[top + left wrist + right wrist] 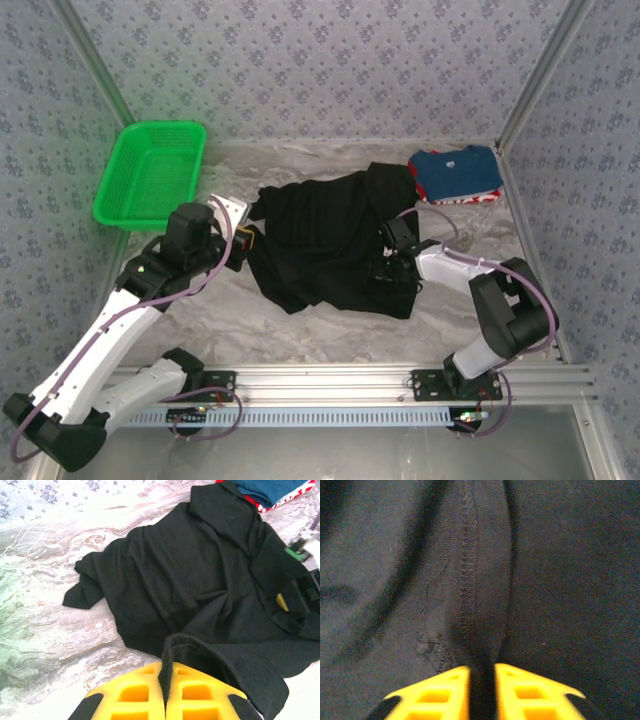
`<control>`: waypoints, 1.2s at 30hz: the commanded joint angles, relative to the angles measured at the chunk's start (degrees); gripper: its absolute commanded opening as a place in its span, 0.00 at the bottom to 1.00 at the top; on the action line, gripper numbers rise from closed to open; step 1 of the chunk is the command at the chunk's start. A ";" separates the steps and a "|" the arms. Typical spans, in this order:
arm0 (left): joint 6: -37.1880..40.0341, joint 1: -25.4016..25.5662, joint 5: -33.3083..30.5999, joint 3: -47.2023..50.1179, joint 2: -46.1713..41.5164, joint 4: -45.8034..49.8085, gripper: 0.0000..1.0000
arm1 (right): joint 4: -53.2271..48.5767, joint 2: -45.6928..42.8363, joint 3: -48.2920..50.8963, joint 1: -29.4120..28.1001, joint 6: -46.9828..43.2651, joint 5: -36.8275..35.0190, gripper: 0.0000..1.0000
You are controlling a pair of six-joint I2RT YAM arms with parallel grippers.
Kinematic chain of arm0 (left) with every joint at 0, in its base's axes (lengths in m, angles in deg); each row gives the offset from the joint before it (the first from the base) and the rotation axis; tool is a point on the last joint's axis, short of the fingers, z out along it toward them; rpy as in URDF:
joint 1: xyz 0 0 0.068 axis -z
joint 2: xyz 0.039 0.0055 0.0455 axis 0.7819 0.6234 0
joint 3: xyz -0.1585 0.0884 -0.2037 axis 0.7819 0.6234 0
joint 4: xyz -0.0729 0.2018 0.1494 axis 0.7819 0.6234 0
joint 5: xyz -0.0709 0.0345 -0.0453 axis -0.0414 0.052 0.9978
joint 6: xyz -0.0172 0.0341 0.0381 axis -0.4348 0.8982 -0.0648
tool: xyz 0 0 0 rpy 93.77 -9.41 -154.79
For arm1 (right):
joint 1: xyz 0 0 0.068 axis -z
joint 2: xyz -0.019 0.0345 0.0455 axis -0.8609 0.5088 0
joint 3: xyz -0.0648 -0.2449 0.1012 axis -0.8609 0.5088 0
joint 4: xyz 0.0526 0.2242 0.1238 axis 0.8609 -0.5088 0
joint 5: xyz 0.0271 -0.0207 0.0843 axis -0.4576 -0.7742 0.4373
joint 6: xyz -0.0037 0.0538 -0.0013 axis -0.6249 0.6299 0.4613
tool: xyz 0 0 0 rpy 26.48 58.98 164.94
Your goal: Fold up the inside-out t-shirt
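The inside-out t-shirt [325,235] is plain black and lies crumpled in the middle of the marble table, one sleeve [82,592] sticking out to the side. At its left edge, my left gripper [247,243] is shut on a raised hem of the cloth, which is pinched between the yellow fingers [195,695]. My right gripper [385,268] sits down on the shirt's right part. Its yellow fingers [530,687] are closed on a ridge of black fabric next to a stitched seam [468,580].
A green plastic basket [150,175] stands at the back left. A folded blue shirt with red trim [455,175] lies at the back right, close to the black shirt's far corner. Patterned walls enclose three sides, and a metal rail [330,380] runs along the near edge.
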 commanded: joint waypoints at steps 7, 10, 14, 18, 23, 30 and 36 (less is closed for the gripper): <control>0.59 -7.24 -6.64 -2.30 -3.90 6.59 0.00 | -8.45 -21.29 -4.01 8.26 -3.79 -2.85 0.00; 1.20 -12.22 -6.36 -3.03 -4.50 6.95 0.00 | -11.05 -26.40 -5.04 12.45 -4.26 -2.31 0.00; 0.91 -20.41 -5.09 -5.12 -3.29 6.71 0.00 | -14.69 -29.53 -6.16 18.28 -4.53 -1.36 0.00; -0.05 -26.31 -4.29 -7.42 -2.13 6.01 0.00 | -17.61 -30.09 -4.74 21.42 -4.37 -2.99 0.00; -1.14 -27.02 0.15 -4.79 -0.62 4.74 0.00 | -13.59 -28.47 4.04 21.29 -0.56 -2.86 0.05; -1.86 -27.05 6.66 -0.80 2.67 4.31 0.00 | -13.16 -25.24 8.25 13.75 0.14 -3.82 0.25; -2.15 -28.55 4.98 -0.94 2.61 3.12 0.00 | -17.00 -23.09 4.11 4.43 -3.42 -13.16 0.41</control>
